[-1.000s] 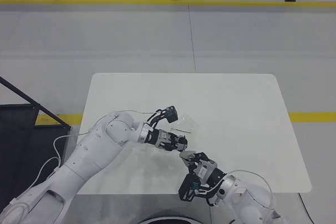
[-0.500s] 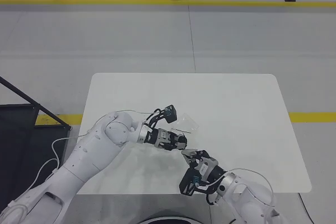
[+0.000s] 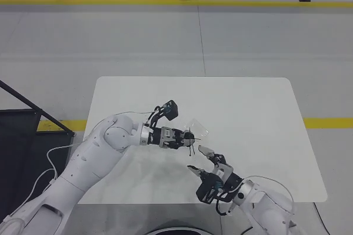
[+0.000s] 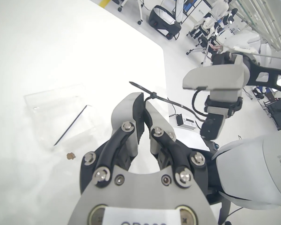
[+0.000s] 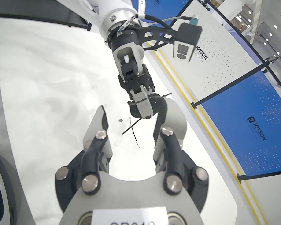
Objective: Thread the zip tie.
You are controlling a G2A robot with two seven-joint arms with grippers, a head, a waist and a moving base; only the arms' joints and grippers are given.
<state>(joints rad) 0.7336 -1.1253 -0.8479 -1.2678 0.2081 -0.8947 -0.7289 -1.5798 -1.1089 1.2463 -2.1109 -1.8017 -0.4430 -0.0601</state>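
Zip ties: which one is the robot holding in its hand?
The raised zip tie, pinched in the left hand above the table. The other zip tie lies straight on the clear bag, with no hand on it.

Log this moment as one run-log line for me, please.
left gripper: shut on zip tie, above table | right gripper: open, apart from it | second zip tie: on clear bag

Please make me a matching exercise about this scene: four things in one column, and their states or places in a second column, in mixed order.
1. left end effector
2. right end effector
3. clear bag
4. brown scrap

A. open, holding nothing
B. on the table beside the bag
C. shut on a zip tie
D. flat on the table with a loose zip tie

Pairs: 1-C, 2-A, 3-D, 4-B
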